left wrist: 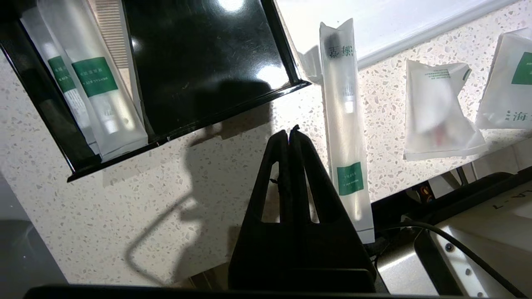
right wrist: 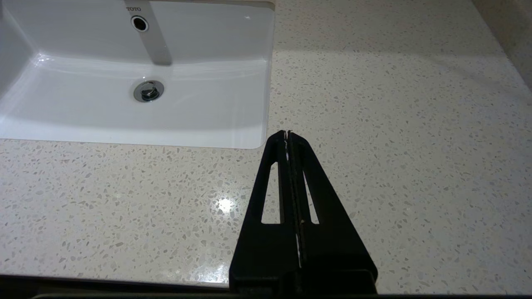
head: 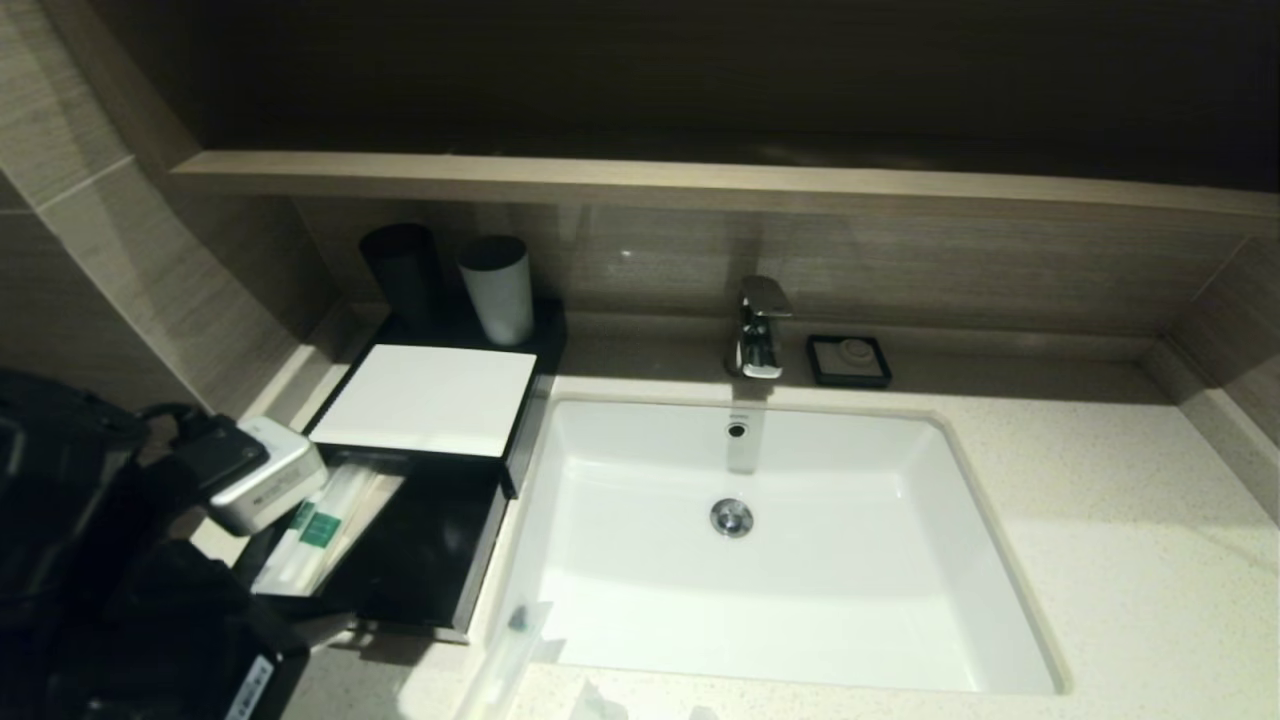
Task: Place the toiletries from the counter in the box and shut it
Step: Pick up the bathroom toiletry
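Observation:
The black box with its white top panel (head: 425, 398) stands left of the sink. Its drawer (left wrist: 199, 62) is pulled out and holds slim packets with green labels (left wrist: 95, 95). My left gripper (left wrist: 289, 132) is shut and empty. It hovers over the speckled counter (left wrist: 124, 199), between the drawer's front corner and a long slim packet (left wrist: 345, 124) that lies at the sink's edge. Two more toiletries, a crumpled packet (left wrist: 436, 112) and a green-printed one (left wrist: 509, 83), lie beyond the long packet. My right gripper (right wrist: 286, 133) is shut and empty above bare counter, off the sink's front corner.
The white sink basin (head: 780, 560) fills the middle, with a chrome faucet (head: 760, 328) and a black soap dish (head: 849, 360) behind it. A grey cup (head: 497, 288) and a black cup (head: 402, 270) stand behind the box. A wooden ledge (head: 700, 185) runs along the wall.

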Controlling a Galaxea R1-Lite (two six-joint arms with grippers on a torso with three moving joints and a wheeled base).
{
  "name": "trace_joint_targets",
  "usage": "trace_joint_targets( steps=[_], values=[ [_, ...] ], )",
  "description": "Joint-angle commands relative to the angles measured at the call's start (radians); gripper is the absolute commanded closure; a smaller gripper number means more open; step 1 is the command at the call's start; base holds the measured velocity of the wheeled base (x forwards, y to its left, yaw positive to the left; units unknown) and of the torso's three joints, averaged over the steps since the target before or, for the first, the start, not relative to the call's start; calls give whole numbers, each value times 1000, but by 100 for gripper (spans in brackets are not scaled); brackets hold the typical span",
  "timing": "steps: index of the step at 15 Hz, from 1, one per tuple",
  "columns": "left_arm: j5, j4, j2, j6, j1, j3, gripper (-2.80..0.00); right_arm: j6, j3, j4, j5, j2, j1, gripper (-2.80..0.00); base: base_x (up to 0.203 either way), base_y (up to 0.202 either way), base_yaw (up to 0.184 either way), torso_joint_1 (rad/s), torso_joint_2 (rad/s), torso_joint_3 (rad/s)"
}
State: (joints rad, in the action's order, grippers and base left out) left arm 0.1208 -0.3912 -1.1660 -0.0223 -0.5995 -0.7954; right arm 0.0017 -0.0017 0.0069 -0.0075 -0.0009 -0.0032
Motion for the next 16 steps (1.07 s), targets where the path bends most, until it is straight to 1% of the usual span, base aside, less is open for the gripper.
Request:
trace_joint_targets(
  steps=[1, 4, 7, 9, 10, 12, 13, 15, 16],
  values=[
    [-1, 5, -36, -14, 0, -4, 0, 0, 0, 0, 0, -1, 0, 0, 0, 0, 0, 0, 0, 0],
    [0, -5, -92, -18, -4, -43, 0, 0, 0, -1, 0, -1, 0, 0, 0, 0, 0, 0, 0, 0],
    [-2, -7, -157, -42, -22, -33, 0, 0, 0, 1, 0, -1, 0, 0, 0, 0, 0, 0, 0, 0],
    [-4, -3, -198, -37, -41, -49, 0, 0, 0, 0, 0, -1, 0, 0, 0, 0, 0, 0, 0, 0],
    [-3, -4, -221, -28, -55, -64, 0, 0, 0, -1, 0, -1, 0, 0, 0, 0, 0, 0, 0, 0],
    [0, -10, -266, 16, -80, -100, 0, 0, 0, -1, 0, -1, 0, 0, 0, 0, 0, 0, 0, 0],
    [2, -30, -286, 44, -108, -123, 0, 0, 0, 1, 0, -1, 0, 0, 0, 0, 0, 0, 0, 0],
    [6, -118, -321, 93, -156, -170, 0, 0, 0, -1, 0, -1, 0, 0, 0, 0, 0, 0, 0, 0],
    [19, -153, -341, 111, -175, -190, 0, 0, 0, 0, 0, 1, 0, 0, 0, 0, 0, 0, 0, 0]
  ],
)
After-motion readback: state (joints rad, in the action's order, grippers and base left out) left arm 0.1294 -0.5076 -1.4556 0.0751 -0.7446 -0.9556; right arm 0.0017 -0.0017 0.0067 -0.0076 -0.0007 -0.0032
